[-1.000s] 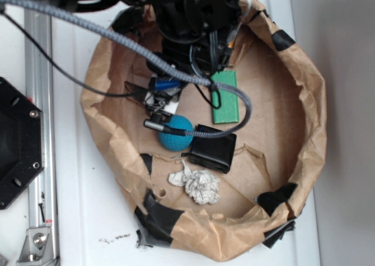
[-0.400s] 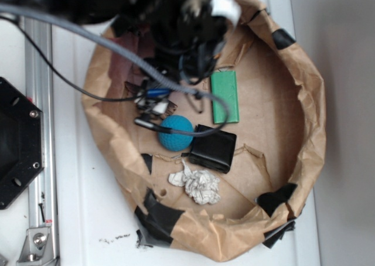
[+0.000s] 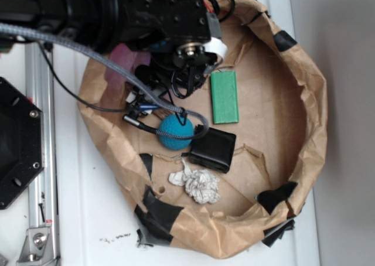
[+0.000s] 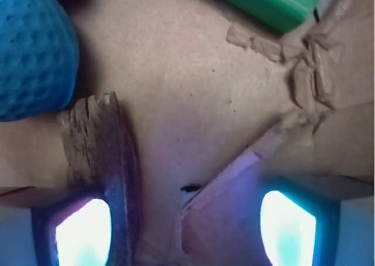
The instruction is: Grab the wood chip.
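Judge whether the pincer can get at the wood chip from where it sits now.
Probably yes: in the wrist view the wood chip lies right at the open pincer, by one finger, with bare paper between; the blue ball sits close alongside.

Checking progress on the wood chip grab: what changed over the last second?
The arm swung left, off the green block, to hang above the wood chip. The gripper now has the wood chip by its left finger, not gripped. The block, black box and crumpled paper stayed put.

From overhead we look straight down on the whole paper basket [image 3: 310, 102]. At the wrist we sit low and close over its floor. Both views share the blue ball [image 3: 176, 132] and, beside it, the green block [image 4: 263, 2].
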Robot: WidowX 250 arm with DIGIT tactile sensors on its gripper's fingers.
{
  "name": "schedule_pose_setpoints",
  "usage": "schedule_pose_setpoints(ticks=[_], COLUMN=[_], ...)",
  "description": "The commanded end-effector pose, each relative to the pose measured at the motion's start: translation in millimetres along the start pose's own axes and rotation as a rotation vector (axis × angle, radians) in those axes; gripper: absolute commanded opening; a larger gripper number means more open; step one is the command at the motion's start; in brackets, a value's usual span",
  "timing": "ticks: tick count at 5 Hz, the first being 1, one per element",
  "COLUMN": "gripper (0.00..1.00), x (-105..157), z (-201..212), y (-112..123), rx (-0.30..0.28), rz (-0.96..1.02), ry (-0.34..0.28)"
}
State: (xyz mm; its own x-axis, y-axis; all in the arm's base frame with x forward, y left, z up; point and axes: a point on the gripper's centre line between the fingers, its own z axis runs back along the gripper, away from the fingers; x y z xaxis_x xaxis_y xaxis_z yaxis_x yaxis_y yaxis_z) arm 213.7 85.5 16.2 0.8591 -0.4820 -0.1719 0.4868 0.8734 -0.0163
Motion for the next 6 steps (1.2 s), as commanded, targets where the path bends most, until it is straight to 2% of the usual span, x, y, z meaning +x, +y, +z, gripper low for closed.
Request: schedule_pose_setpoints(ticks=[1,2,3,4,5,6], gripper=[0.0,0.0,0.0,0.0,0.0,0.0], x=[-8.8,-3.1,12.9,28.0,43.1,48.6], z=[-7.7,24.9,68.3,105.8,147.0,156.4], y=[1.9,-4.8,-17.7,-30.3,-39.6,-42.1], rx=[-0.004,0.037,0.066,0.064,0.002,-0.023], rz=[0.062,0.089,0.095,0.097,0.162,0.225], ry=[-0.01,-0.059,-0.151,-0.222,-0.28,-0.225])
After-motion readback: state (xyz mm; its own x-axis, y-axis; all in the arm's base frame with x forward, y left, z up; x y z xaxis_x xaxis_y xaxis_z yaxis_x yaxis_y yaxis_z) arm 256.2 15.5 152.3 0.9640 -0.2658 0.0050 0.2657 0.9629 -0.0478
